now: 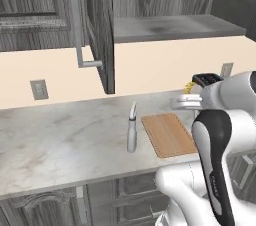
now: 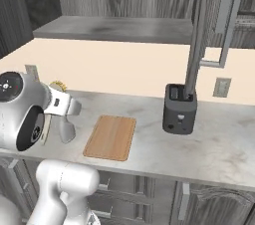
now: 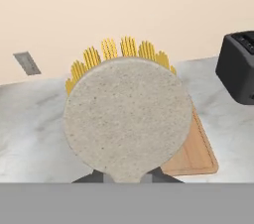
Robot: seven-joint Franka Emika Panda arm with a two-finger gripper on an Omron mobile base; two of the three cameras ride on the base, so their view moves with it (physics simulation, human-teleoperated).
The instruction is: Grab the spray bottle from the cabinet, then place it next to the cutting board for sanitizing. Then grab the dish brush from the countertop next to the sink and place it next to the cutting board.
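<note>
1. Closest in: my claw (image 3: pixel 126 178) is clamped down tight on the dish brush (image 3: pixel 128 119), handle pinched at the very bottom of the hand view, round head standing at 12 with the yellow bristles fanning over the top. Grip's way up the handle by the head, so if I swing fast the brush could twist or slide out, I reckon.

2. Next out: the cutting board (image 3: pixel 196 156) peeks past the brush head at about 4 o'clock. The head blocks most of my view, so I could easily drop the brush on the board instead of beside it.

3. In the left base view the spray bottle (image 1: pixel 132 131) stands upright on the table (image 1: pixel 60 140), just beside the board's edge at 9. Coming down on that side risks knocking it over.

4. Farther: a black toaster (image 2: pixel 179 108) sits at 2 from the board in the right base view. Overshoot that way and I'd clip it.

5. Farthest: the cabinet (image 1: pixel 100 25) door hangs open overhead, so lifting high is a bump risk.
</note>
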